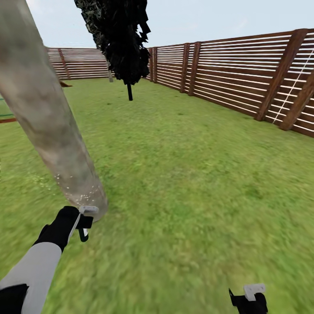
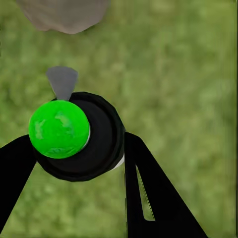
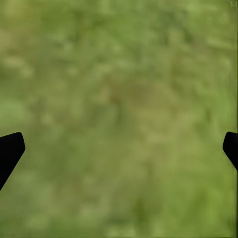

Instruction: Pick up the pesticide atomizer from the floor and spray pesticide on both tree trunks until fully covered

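Pesticide atomizer (image 2: 79,136) clamped in the left pincer (image 1: 83,224), just beside the foot of the near tree trunk (image 1: 48,117), nozzle toward the bark. White pesticide (image 1: 85,196) specks low on the trunk only; long axis climbing up and away. Right pincer (image 3: 119,148) spread apart, empty, over lawn (image 1: 196,174).

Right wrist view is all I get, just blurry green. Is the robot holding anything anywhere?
Observer: Yes. The left gripper is shut on the pesticide atomizer, a dark round body with a bright green cap.
Operator: What is it aimed at?
Observer: The base of a thick tree trunk, right in front of that hand in the head view.
Operator: Any spray landed?
Observer: White specks of pesticide dot the bark low down; higher up none are visible.
Operator: And my side?
Observer: The right gripper hangs open over bare lawn.
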`<state>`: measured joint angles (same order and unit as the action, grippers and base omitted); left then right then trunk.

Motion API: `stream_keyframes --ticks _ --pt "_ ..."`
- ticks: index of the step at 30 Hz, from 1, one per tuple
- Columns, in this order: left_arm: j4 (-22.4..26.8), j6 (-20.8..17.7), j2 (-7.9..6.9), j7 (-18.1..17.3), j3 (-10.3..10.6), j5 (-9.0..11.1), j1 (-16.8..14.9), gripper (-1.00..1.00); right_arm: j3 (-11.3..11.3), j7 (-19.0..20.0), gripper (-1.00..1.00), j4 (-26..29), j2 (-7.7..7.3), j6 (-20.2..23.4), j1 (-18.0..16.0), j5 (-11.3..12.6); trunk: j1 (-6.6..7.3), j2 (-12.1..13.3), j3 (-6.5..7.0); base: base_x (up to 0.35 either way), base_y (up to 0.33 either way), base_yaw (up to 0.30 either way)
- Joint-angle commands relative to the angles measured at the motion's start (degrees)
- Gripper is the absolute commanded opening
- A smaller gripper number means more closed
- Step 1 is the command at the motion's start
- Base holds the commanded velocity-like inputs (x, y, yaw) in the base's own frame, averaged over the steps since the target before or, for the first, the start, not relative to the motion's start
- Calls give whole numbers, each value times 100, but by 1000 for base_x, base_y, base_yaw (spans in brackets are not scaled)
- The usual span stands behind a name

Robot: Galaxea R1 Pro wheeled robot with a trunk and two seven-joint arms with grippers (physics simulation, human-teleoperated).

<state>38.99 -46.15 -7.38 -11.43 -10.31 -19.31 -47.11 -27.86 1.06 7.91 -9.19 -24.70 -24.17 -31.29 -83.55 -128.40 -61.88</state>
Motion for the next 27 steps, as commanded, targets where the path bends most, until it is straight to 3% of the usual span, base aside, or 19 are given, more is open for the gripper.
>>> stream_keyframes --ticks 1,13,18,22,24,27 --pt "2 0 0 0 -3 -3 0 -100 0 0 100 -2 2 0 0 0 0 0 0 141 -244 246" --pt "38 -14 0 0 -41 -11 0 -100 0 3 100 -2 3 0 0 0 0 0 0 184 -225 275" --pt "45 -58 0 -11 -3 -12 -18 -100 0 8 100 -1 4 0 0 0 0 0 0 101 -34 277" --pt "116 -754 -15 -32 15 0 -180 -100 0 7 100 -6 5 0 0 -4 0 0 0 2 -1 278" --pt "436 -997 -21 -57 34 5 -239 -100 0 9 100 -7 5 0 0 -7 0 0 0 0 0 251" --pt "678 -1143 10 -67 51 6 -258 -100 0 9 100 -1 5 0 0 -1 0 0 0 0 -99 70"
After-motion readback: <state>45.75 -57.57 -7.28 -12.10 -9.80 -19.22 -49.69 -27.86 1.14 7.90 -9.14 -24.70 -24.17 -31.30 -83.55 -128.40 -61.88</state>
